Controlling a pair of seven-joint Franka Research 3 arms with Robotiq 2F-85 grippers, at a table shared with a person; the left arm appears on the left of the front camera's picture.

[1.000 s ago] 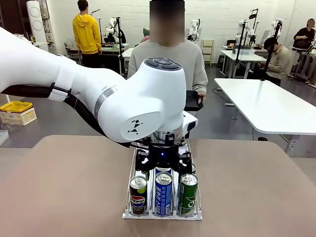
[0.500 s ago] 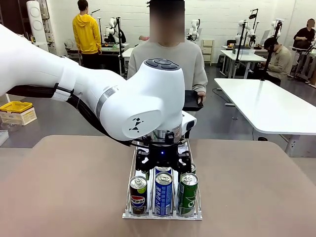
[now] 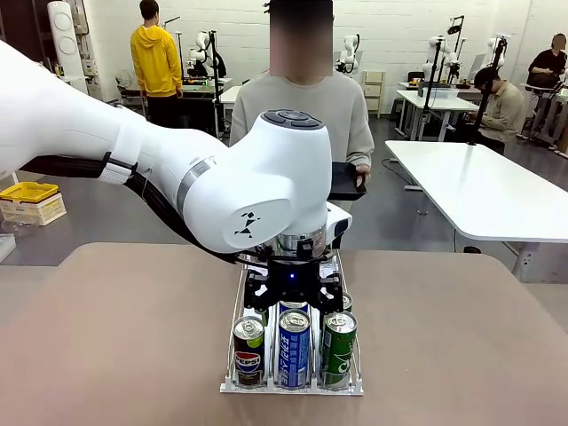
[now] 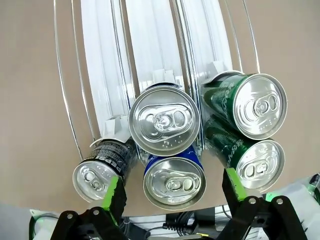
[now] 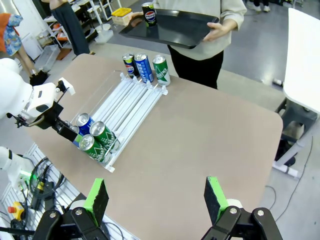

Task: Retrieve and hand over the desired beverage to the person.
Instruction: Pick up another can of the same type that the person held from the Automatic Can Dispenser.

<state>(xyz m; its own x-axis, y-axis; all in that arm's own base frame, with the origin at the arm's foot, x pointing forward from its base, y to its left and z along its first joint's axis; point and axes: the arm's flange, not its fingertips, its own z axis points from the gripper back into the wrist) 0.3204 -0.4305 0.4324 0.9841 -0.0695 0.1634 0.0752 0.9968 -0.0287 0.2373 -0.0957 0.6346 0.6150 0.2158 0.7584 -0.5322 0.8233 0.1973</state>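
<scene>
Hovering over the near end of the 3-lane rack on the table: left gripper fully released, nothing in it. Its fingers frame the front blue can in the middle lane. My read: that's the drink wanted. It's sitting in the rack, not yet gripped. Right gripper also released and empty, high over the table's near side.

Risks:
- The black Pepsi can and front green can sit just beside the blue can. Wide jaws coming down could land on their lids or snag the lane wires.
- A 2nd blue can sits right behind it, and a tilted lift could drag it.
- The person holds the tray past the far end, with 1 can already on it. A careless set-down could topple that can.
</scene>
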